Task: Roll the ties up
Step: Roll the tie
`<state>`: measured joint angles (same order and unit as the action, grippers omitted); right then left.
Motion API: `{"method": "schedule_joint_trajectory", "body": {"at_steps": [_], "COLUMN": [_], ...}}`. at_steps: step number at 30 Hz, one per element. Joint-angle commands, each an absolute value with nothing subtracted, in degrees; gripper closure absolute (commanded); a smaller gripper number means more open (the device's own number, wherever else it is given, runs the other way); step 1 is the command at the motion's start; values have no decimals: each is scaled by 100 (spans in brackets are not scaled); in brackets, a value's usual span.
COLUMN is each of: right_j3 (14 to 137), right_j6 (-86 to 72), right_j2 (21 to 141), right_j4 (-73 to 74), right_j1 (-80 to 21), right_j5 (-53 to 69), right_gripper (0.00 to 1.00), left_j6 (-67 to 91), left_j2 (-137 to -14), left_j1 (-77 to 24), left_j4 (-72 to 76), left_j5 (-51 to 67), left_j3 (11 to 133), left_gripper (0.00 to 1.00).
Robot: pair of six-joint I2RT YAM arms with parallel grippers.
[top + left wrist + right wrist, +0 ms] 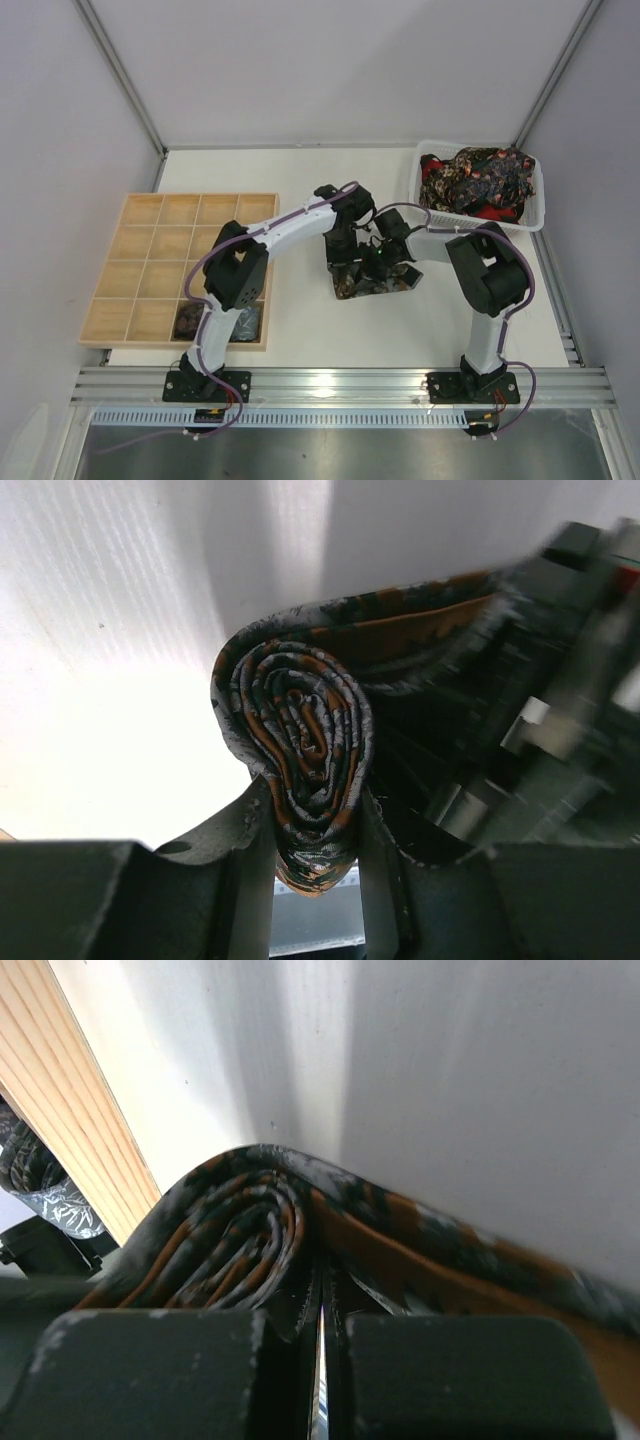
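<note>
Right of the wooden tray (200, 197), in the middle of the surface (300, 320), the coiled end of the tie (300, 730) is squeezed from both sides by the left fingers (313, 830). Its loose tail is pinched by the right fingers (322, 1325), which are shut tight. For a neat roll, the tail should be kept flat and pulled snug while the coil is turned, so no layer is let slip sideways.

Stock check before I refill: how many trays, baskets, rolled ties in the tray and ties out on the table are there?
Wooden grid tray: 1
White mesh basket: 1
Rolled ties in the tray: 2 in view
Part-rolled tie mid-table: 1
Total: 5, leaving out the heap in the basket, too tangled to count.
</note>
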<state>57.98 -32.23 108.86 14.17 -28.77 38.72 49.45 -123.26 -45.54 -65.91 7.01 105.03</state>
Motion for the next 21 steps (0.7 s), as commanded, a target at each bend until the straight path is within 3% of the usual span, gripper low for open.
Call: {"method": "schedule_joint_trajectory", "body": {"at_steps": [1, 15, 21], "right_j3": [5819, 5352, 5098], "right_j6": [-3375, -3094, -3172], "right_j2": [10723, 9502, 9597], "right_j4": [1010, 1889, 1609], "right_j1": [-2874, -2066, -1811], "right_j5": [4175, 3358, 3410], "right_gripper": [100, 100, 100], "left_j6": [4949, 5159, 5098], "left_j2": [-12691, -13104, -13490], "left_j1": [-4781, -4957, -5001], "left_j4": [-6513, -6855, -6873], "left_j5": [782, 238, 421], "left_j3": [10652, 10810, 11170], "left_gripper": [100, 100, 100]}}
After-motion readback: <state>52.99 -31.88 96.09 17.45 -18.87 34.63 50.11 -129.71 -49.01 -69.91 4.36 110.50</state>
